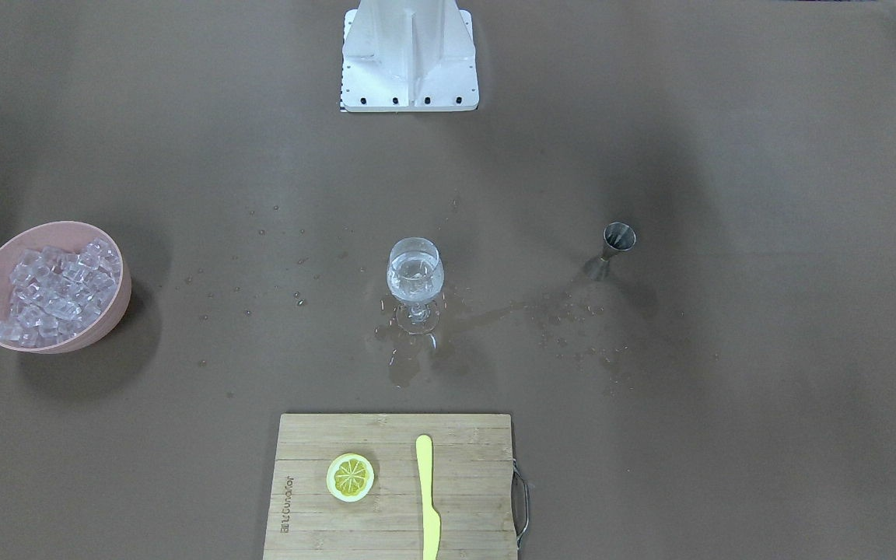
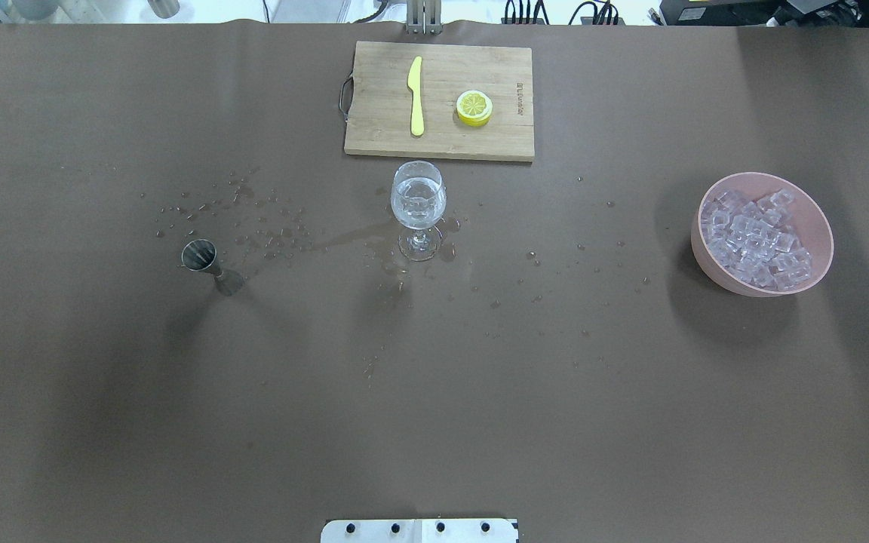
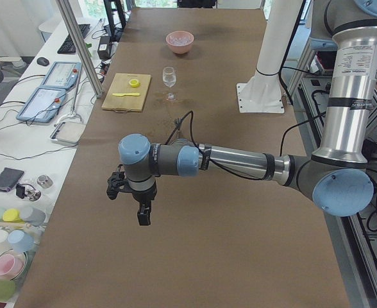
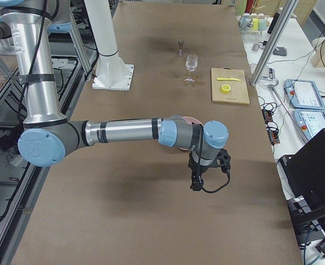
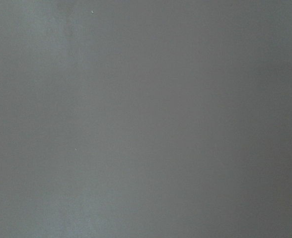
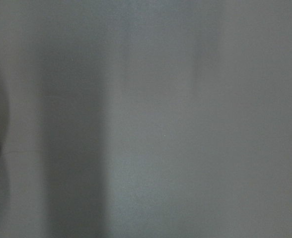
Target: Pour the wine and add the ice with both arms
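Mid-table, water-clear wine (image 1: pixel 414 280) part-fills the glass (image 2: pixel 419 215); left pincer (image 3: pixel 142 217), right pincer (image 4: pixel 195 185): opening unclear

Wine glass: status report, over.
Left hand and right hand far from glass, state unclear. Wine glass upright, clear wine inside. Ice heaped in pink bowl. Only spilled drops around glass.

I find the brown table (image 2: pixel 102 422) moderately lit from overhead, with broad soft shadow bands. The pink bowl (image 2: pixel 815 215) throws a dark, soft-edged shadow at its base. The four fixed views are sharp. Both wrist views show only blurred grey table, the right one with dark shadow bands.
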Robot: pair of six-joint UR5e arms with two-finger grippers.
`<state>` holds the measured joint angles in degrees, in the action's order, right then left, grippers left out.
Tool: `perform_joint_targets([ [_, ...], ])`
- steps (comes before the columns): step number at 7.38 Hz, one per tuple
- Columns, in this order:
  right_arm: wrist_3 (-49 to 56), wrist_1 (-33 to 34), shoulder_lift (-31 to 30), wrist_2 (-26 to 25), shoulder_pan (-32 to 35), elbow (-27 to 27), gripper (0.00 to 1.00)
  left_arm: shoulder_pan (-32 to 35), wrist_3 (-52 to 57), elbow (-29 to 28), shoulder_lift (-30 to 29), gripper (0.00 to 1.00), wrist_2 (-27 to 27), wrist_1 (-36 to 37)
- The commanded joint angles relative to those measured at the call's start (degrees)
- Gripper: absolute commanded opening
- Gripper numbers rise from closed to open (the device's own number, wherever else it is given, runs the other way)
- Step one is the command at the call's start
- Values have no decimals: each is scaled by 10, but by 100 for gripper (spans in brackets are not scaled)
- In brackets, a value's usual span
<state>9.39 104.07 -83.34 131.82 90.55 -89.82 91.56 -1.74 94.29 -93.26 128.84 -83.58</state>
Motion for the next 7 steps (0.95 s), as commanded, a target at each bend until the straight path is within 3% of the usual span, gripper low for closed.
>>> perform_joint_targets([
  [1, -2, 0, -5, 6, 21, 0, 100, 16, -1, 24, 37, 98, 6, -4],
  [4, -27, 0, -13, 12, 21, 0, 100, 4, -3, 23, 28, 98, 49, -5],
  [7, -29, 0, -15, 13, 21, 3, 100, 3, -3, 19, 26, 98, 48, -5],
])
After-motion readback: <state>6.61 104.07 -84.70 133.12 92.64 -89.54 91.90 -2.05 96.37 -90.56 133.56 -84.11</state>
